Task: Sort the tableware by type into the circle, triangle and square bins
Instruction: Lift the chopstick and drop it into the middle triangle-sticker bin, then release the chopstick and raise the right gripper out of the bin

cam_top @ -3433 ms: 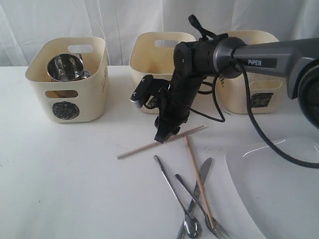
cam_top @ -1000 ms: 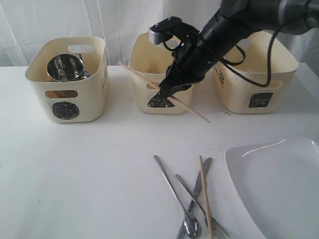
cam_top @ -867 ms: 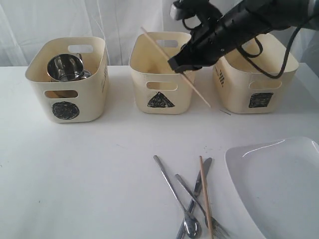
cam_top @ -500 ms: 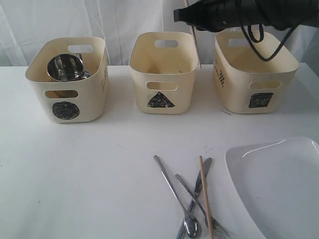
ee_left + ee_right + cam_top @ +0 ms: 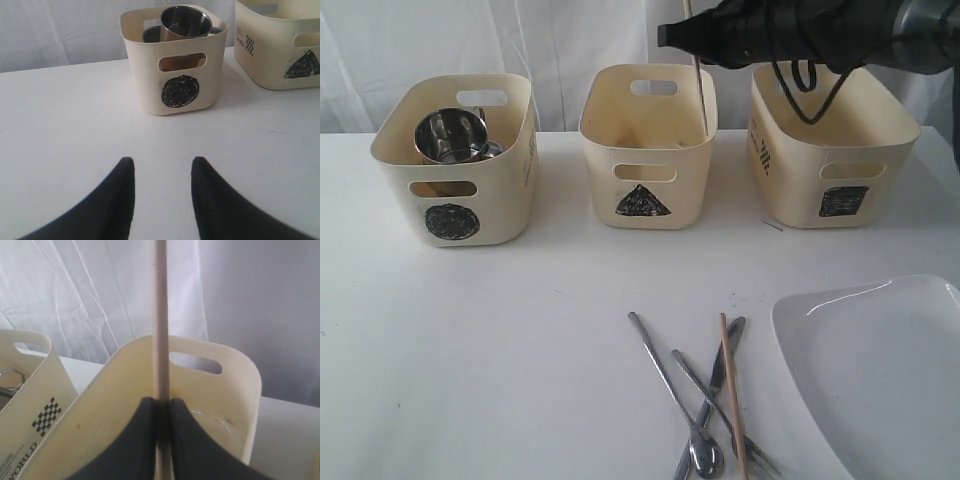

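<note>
Scribbled circle (image 5: pixel 452 221), triangle (image 5: pixel 642 202), square (image 5: pixel 844 201) on bin fronts, "WORLD" (image 5: pixel 241 42) printed on triangle bin (image 5: pixel 275 65) side

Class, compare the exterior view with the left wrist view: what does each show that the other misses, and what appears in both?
Exterior only: the right hand holding a wooden chopstick upright over the triangle bin, the square bin, the white plate, and a spoon, fork, knife and second chopstick lying on the table. Left wrist only: the left hand, open above the table. Both: the circle bin with a steel mug inside, the triangle bin and the table.
</note>
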Robot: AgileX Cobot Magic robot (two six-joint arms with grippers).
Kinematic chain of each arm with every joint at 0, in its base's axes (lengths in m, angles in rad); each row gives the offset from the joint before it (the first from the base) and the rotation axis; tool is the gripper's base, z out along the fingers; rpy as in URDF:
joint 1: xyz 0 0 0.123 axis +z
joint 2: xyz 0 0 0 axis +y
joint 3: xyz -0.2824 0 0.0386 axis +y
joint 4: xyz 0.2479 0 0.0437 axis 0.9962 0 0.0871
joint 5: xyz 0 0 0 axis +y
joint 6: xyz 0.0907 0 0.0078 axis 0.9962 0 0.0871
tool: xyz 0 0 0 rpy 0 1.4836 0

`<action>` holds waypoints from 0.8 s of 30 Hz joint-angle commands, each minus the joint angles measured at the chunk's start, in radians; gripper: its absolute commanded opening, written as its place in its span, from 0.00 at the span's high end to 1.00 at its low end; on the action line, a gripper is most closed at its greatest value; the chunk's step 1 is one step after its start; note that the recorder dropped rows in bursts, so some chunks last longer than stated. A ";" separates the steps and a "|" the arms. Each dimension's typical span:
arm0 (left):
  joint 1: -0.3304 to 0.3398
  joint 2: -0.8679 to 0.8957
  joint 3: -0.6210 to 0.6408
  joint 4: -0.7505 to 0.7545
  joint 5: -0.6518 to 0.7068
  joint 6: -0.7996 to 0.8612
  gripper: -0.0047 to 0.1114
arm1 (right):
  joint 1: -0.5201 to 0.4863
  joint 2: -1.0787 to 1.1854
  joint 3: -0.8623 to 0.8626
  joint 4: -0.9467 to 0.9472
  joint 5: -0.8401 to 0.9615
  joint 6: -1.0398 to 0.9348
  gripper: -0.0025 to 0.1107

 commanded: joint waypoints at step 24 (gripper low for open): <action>0.001 -0.005 0.003 -0.003 -0.006 0.000 0.59 | 0.051 0.229 -0.215 0.056 -0.071 -0.084 0.98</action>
